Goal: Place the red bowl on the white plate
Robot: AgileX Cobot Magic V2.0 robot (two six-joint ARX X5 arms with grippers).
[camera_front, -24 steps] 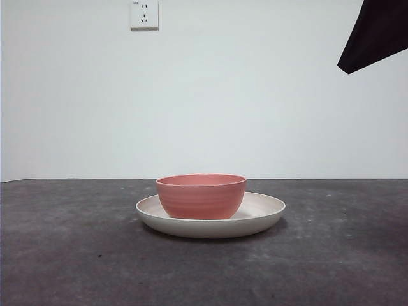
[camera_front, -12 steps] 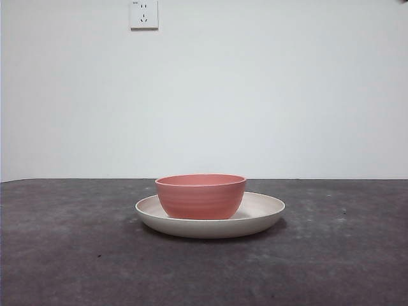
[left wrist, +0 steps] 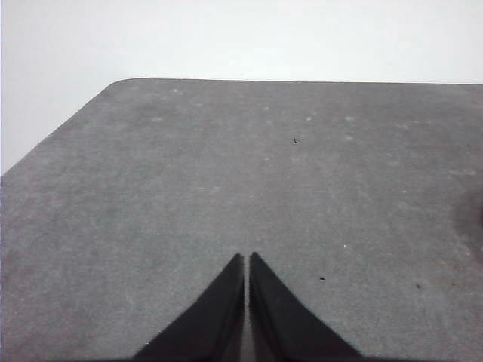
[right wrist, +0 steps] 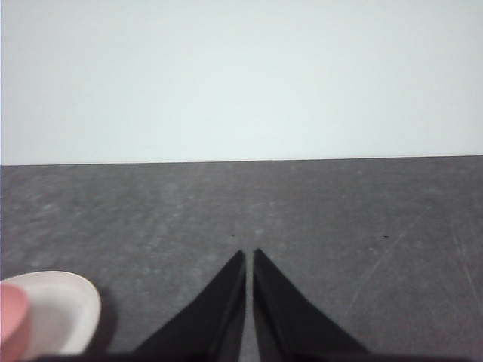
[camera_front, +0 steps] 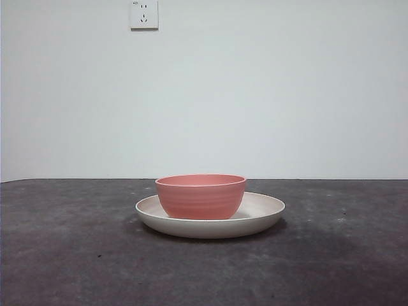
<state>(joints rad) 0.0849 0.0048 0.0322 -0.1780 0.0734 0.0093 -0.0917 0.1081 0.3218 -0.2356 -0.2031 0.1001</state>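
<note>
The red bowl [camera_front: 201,196] stands upright inside the white plate [camera_front: 264,213] at the middle of the table in the front view, left of the plate's centre. Neither arm shows in the front view. My right gripper [right wrist: 248,255] is shut and empty above bare table, away from the plate; the plate's rim [right wrist: 64,309] and a sliver of the bowl [right wrist: 11,313] show at the edge of its wrist view. My left gripper [left wrist: 247,258] is shut and empty over bare table, with neither the bowl nor the plate in its view.
The dark grey table [camera_front: 76,255] runs to a white wall. A wall socket [camera_front: 144,14] sits high on the wall. The table's corner and edge [left wrist: 113,84] show in the left wrist view.
A dark arm at the top right corner of the front view one second ago has left the picture. The bowl and the plate have not moved.
</note>
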